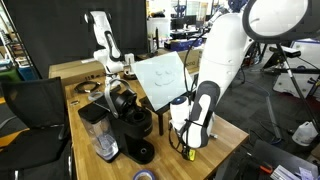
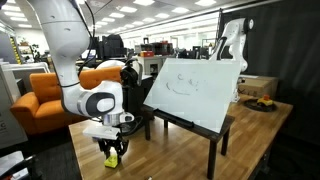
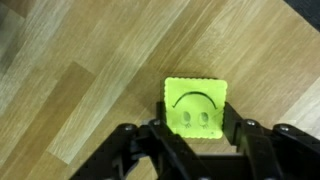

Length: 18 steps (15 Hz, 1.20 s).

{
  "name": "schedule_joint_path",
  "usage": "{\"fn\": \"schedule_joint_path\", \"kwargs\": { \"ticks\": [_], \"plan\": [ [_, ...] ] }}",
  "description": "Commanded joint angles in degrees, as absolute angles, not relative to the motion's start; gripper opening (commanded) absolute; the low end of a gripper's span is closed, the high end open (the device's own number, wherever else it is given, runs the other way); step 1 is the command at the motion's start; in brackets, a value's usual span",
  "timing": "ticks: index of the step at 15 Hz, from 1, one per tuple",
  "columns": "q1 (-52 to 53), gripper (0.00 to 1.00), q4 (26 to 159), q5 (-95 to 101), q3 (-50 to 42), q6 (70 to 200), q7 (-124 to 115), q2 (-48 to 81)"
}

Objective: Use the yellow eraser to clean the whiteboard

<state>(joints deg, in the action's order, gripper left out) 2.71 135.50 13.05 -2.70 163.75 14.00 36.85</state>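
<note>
Yellow and flat, the eraser [image 3: 195, 103] is a small square with a scalloped edge and a dark smiling face on its top. It looks soft, like foam. It lies on the pale wood-grain worktop [image 3: 90, 90], low in the middle of the wrist view. The pincer [image 3: 197, 128] is closing on it, with a black finger at each side.

In both exterior views it shows only as a yellow spot under the pincer, low in the frame [image 2: 112, 158]. The whiteboard [image 2: 195, 90] stands apart from it in the middle of the frame. It is a smooth, glossy white panel tilted on a thin black stand, and it carries a few faint dark strokes.

The step in hand seems to be the grasp itself; the eraser appears not yet lifted. The next move calls for raising it and carrying it across to the board. It must then be turned so a flat face meets the sloped panel. The wiping should be light, since the stand looks easy to push.
</note>
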Motion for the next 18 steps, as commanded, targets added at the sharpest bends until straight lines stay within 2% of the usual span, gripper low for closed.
{"fn": "schedule_joint_path", "kwargs": {
  "ticks": [1, 8, 14, 18],
  "plan": [
    [3.7, 0.29, 135.1, 14.6, -3.8, 164.1, 12.6, 37.3],
    [5.5, 0.29, 139.0, 19.5, -5.0, 160.3, 14.3, 30.4],
    [9.6, 0.29, 145.7, 31.5, -6.6, 154.6, 13.5, 19.5],
    [8.8, 0.29, 149.0, 40.1, -5.3, 149.5, 14.1, 13.1]
  ]
}}
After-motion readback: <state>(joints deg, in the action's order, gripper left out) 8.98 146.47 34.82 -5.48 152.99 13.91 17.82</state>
